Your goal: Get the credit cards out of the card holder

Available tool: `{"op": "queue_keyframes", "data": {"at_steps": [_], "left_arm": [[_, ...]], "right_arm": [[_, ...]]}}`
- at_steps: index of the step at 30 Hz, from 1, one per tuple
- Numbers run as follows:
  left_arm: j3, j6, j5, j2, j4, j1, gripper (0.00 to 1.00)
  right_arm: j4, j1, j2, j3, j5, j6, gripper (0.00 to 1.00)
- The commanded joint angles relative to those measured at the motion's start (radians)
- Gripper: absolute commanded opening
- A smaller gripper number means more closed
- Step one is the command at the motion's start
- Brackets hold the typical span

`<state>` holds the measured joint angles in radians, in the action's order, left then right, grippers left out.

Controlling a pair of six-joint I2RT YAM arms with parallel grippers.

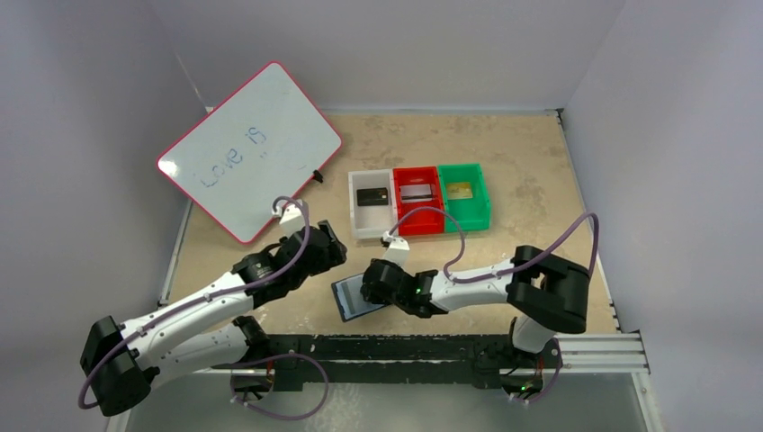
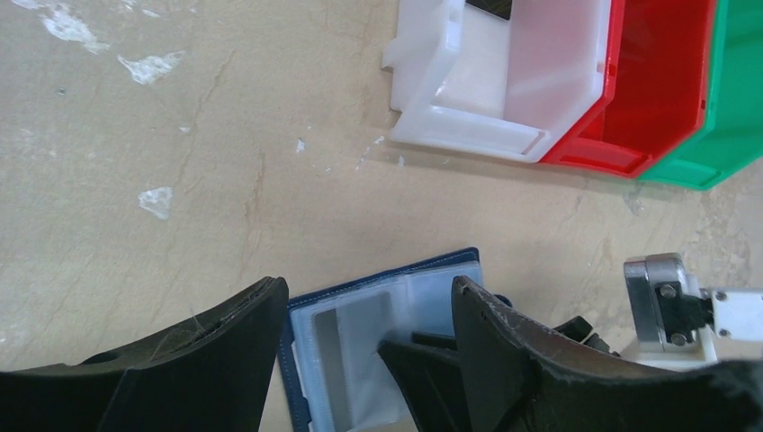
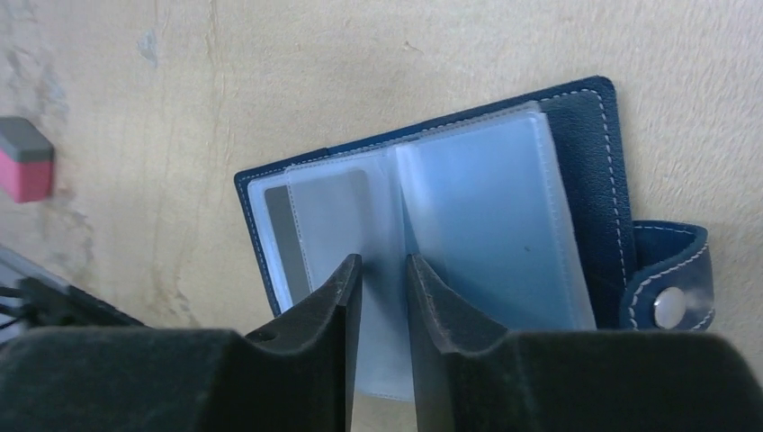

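**benchrat:** what's sitting in the bins right now?

**yam_fan:** beyond the right end effector [image 1: 371, 290], three bins are sitting side by side, touching. White bin [image 1: 356, 220] is holding a black card [image 1: 372, 196], red bin [image 1: 417, 225] is holding a silver-grey card [image 1: 416, 192], green bin [image 1: 481, 202] is holding a gold-tan card [image 1: 459, 190].

**benchrat:** and the card holder?

**yam_fan:** card holder [image 3: 576, 135] is lying open on the beige desk [image 1: 504, 162] right under the right end effector. Its fingers are standing a narrow gap apart over a clear pocket sleeve [image 3: 378, 234]; can't tell if they're actually pinching it. One grey card [image 3: 310, 220] is showing in the pocket left of those fingers. The left end effector [image 2: 369, 310] is hanging wide open just above the holder, gripping nothing.

**benchrat:** surroundings?

**yam_fan:** a whiteboard [image 1: 247, 148] is leaning on the grey wall beyond the left end effector, and a pink eraser [image 3: 25, 159] is lying on the desk.
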<state>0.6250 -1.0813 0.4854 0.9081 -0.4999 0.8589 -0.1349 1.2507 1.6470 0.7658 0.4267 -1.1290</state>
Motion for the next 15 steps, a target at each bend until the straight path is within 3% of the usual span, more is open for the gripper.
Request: {"op": "queue_keyframes", "data": {"at_steps": [1,5,7,15], "left_arm": [[-0.011,0.018,-0.089,0.018,0.108,0.002,0.67],[-0.041,0.011,-0.16,0.031,0.156,0.001,0.67],[-0.059,0.001,-0.175,0.026,0.168,0.001,0.67],[-0.149,-0.052,-0.249,0.014,0.256,0.001,0.67]], "right_arm": [[-0.097,-0.025,-0.013,-0.082,-0.064,-0.15,0.26],[-0.097,-0.04,0.011,-0.079,-0.062,-0.155,0.23],[-0.103,-0.04,0.021,-0.08,-0.069,-0.154,0.15],[-0.135,-0.045,0.039,-0.115,-0.074,-0.183,0.12]]}}
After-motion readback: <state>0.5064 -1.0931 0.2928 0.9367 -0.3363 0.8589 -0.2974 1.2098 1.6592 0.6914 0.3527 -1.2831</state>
